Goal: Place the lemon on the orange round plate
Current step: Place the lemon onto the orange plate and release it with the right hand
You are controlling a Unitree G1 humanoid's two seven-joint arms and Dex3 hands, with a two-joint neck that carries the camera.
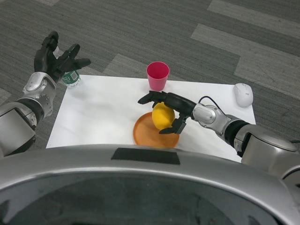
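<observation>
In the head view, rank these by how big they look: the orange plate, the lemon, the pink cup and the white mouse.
1. Orange plate, widest by far.
2. Pink cup.
3. Lemon and white mouse: they look about alike, and the right hand holding the lemon hides part of it, so I won't rank them.

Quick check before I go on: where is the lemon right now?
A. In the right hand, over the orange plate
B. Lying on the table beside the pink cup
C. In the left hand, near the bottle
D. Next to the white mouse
A: the right hand grips the lemon over the orange round plate.
</observation>
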